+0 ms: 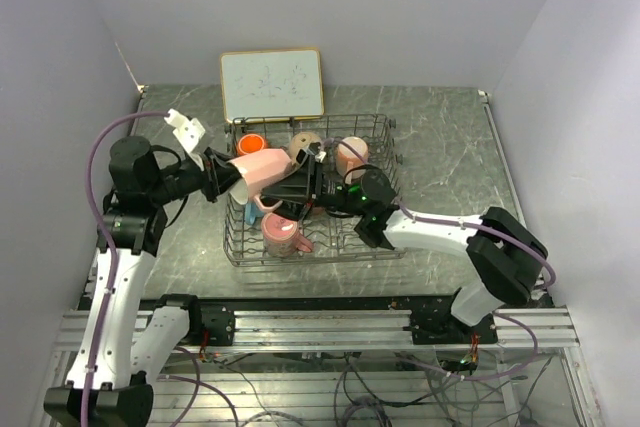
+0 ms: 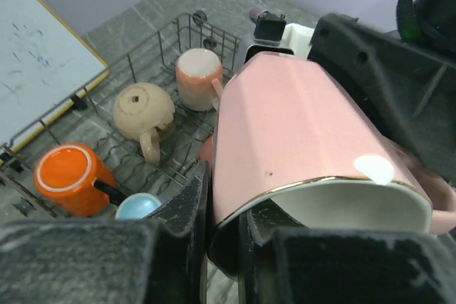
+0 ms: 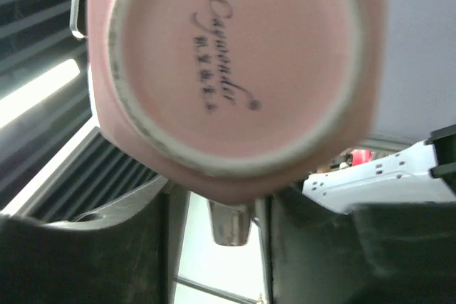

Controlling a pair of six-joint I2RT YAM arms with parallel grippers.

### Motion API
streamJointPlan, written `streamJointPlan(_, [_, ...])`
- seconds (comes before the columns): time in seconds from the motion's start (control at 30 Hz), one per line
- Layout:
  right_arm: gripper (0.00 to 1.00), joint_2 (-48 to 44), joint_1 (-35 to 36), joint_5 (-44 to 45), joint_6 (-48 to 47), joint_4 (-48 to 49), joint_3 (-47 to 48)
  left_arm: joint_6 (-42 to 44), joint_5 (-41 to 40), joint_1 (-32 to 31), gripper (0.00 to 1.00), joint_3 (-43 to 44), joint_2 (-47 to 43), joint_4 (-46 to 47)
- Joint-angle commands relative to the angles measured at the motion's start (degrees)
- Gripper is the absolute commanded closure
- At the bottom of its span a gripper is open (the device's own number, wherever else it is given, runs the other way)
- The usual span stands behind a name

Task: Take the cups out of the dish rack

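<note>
Two grippers are meeting at one pink mug (image 2: 299, 133): your left gripper (image 2: 224, 236) is clamping its rim, the right gripper (image 3: 214, 240) has an unclear hold, so be confirming its release before you pull.

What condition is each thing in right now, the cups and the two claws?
Big pink cup: on its side, held above the rack.
Left claw: shut on that cup's rim.
Right claw: at the cup's base, grip unclear.
Orange cup: upside down in rack.
Tan cup: upside down in rack.

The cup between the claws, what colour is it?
Pink cup; best in left wrist view.
</note>
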Motion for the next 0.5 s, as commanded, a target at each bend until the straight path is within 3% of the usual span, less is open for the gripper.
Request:
streamJointPlan(0.0, [0.46, 0.36, -0.61, -0.81, 1.19, 6.69, 0.33, 2.75, -0.95, -0.25, 0.93, 4.75, 3.06, -7.16])
streamJointPlan(0.1, [0.22, -2.39, -3.60, -3.92, -6.44, -5.53, 1.09, 4.83, -11.67, -0.18, 0.93, 7.61, 5.49, -10.92])
streamJointPlan(0.2, [0.01, -6.59, -8.44, -5.39, -21.01, -28.46, 3.62, 7.86, -22.61, -0.18, 0.93, 12.49, 9.45, -15.43])
streamJointPlan(0.37, [0.00, -11.34, -16.53, -4.76, -40.02, -52.06, 6.94, 11.60, -45.78, 0.09, 0.93, 26.88, 25.09, -26.24])
streamJointPlan(0.47, [0.00, -11.44, -18.18, -1.49, -50.99, -65.84, 11.46, 13.83, -51.05, 2.77, 0.93, 33.75, 33.84, -30.29])
